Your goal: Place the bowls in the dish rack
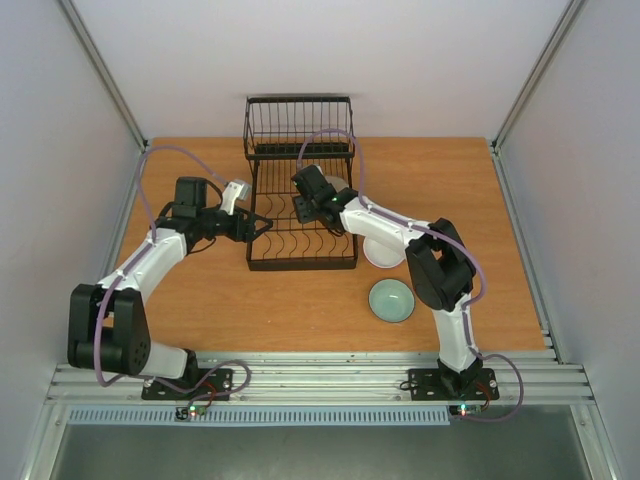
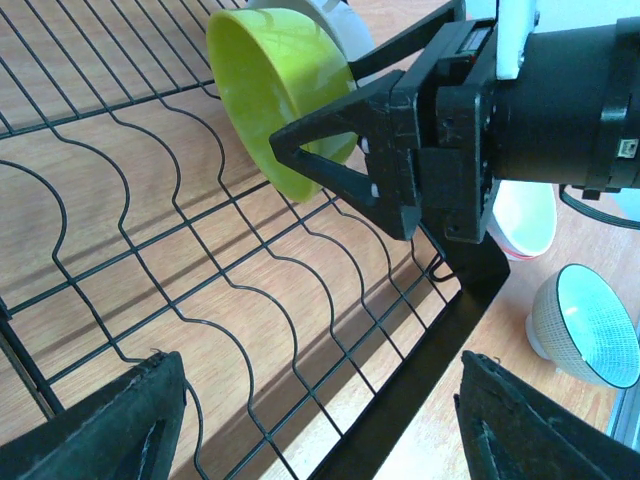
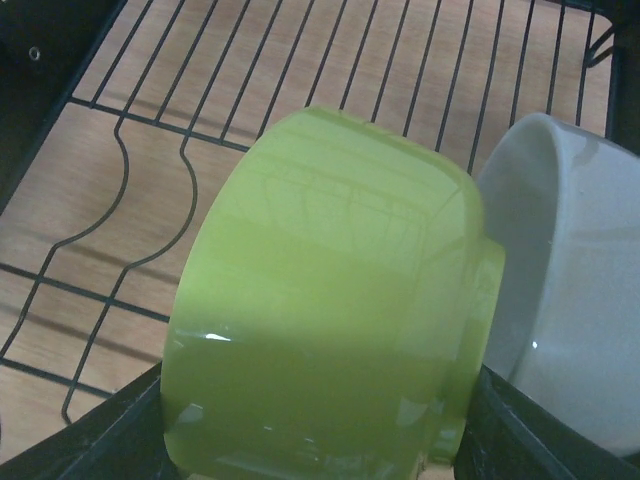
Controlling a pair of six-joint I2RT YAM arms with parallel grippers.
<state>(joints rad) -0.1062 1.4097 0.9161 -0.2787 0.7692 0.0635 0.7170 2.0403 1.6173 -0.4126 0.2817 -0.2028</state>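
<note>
Most rack (image 1: 300,267) wire at lower centre lay bare; right fingers (image 2: 340,150) clasped the green bowl (image 3: 320,300) beside a white bowl (image 3: 570,290); left fingers (image 2: 100,430) spread, empty, at the rack's left edge.

a robotics lab test cell — a wooden tabletop (image 1: 250,305) boxed in by plain white panels (image 1: 320,50) on aluminium framing (image 1: 535,75), with the left arm (image 1: 140,262) and right arm (image 1: 395,228) bolted to a slotted metal rail (image 1: 320,372) at its near edge.

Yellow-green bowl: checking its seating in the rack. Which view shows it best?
Left wrist: the yellow-green bowl stands on edge over the dish rack wires. Right wrist shows only its outer wall; top external hardly shows it.
</note>
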